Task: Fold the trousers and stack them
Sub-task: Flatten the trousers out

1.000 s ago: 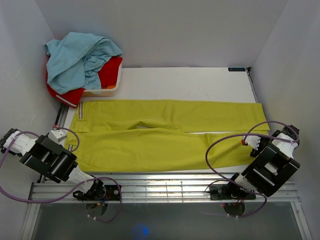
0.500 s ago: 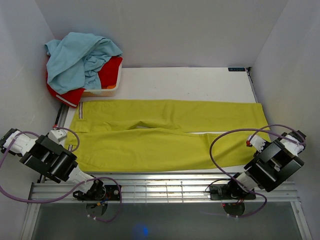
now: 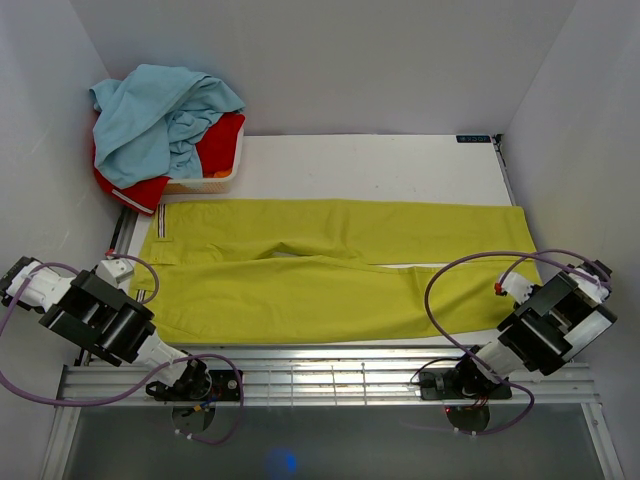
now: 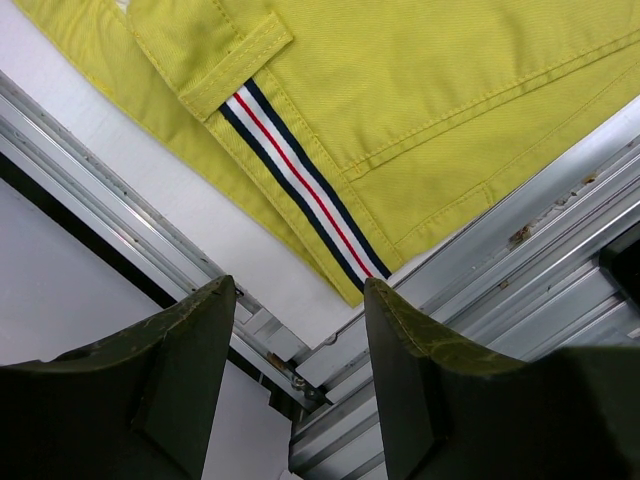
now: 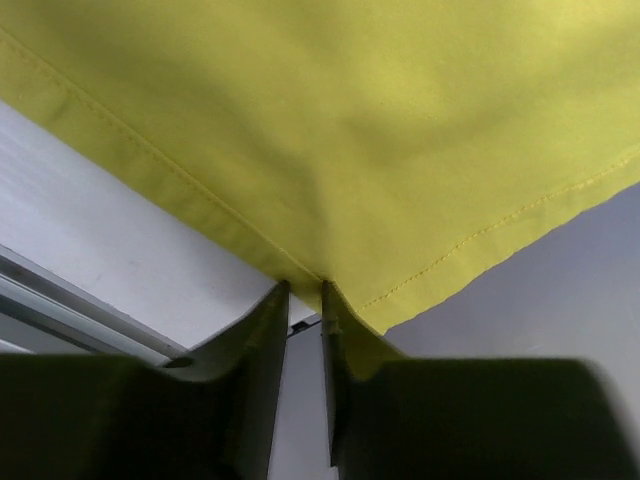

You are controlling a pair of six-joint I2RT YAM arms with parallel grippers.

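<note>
The desk (image 3: 400, 165) carries the trousers (image 3: 330, 280) flat, with the long axis from 9 to 3 o'clock, waistband at 9, hems at 3. Each arm has its own end. The left claw (image 4: 300, 290) hangs released just beside the waistband corner, nothing btw. its fingers, and the cloth runs toward 3 from it. The right claw (image 5: 305, 290) looks clenched on the near leg's hem corner, and the cloth runs toward 9. The fold prob. carries the near leg to 12. The top view gives the layout but hides both tips. The wrist views show the pinch and the striped label (image 4: 300, 185).
</note>
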